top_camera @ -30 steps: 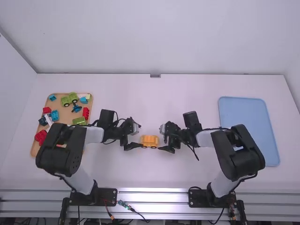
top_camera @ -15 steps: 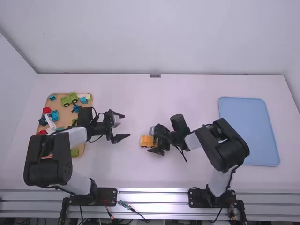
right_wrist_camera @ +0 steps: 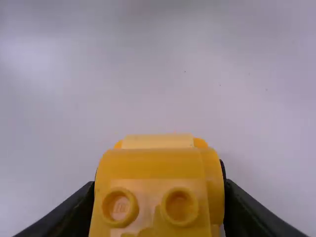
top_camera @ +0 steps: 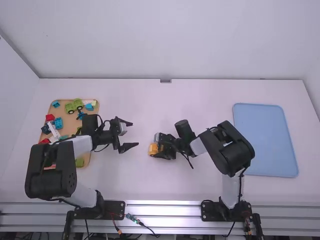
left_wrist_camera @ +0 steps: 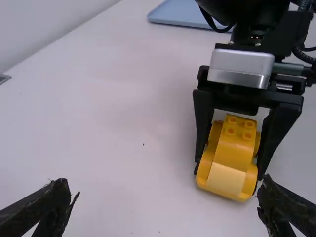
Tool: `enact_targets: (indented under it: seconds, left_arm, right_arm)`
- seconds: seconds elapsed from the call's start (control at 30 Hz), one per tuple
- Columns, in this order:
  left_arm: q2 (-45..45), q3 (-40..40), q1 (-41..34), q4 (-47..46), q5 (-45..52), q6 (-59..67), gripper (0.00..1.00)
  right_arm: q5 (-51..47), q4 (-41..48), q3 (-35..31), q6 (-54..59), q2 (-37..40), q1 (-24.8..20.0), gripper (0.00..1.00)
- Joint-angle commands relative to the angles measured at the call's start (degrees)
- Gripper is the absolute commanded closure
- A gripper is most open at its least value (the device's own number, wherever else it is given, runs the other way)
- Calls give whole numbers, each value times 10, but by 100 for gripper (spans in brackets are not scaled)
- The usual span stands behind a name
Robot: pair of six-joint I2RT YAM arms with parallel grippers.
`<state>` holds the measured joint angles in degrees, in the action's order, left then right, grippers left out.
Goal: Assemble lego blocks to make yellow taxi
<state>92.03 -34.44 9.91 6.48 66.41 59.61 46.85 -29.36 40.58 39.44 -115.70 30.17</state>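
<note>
Yellow taxi [left_wrist_camera: 232, 152], one: on white table [top_camera: 200, 100], clasped by right gripper [left_wrist_camera: 228, 173]. Left gripper [top_camera: 135, 134]: spread wide, apart. Handling: probably bound for blue tray [top_camera: 265, 135]; lift straight, pressure even.

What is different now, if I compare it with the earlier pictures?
The left gripper has moved left, away from the yellow car. The right gripper has moved left over the car and closed on it. The parts tray and blue tray stayed in place.
</note>
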Motion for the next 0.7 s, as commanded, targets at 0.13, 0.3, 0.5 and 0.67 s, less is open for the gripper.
enact_targets:
  seconds: [0.13,0.3,0.5,0.67]
  left_arm:
    - [-9,8,-2,-3,15,3,1]
    - [-9,8,-2,-3,16,2,1]
    - [-9,8,-2,-4,18,2,1]
    - [-9,7,-6,5,26,3,1]
  right_arm:
    - [-24,47,7,0,24,-11,66]
    - [-93,143,7,17,105,-45,67]
    - [-311,259,7,-6,224,-128,74]
    - [-362,284,7,-53,285,-230,75]
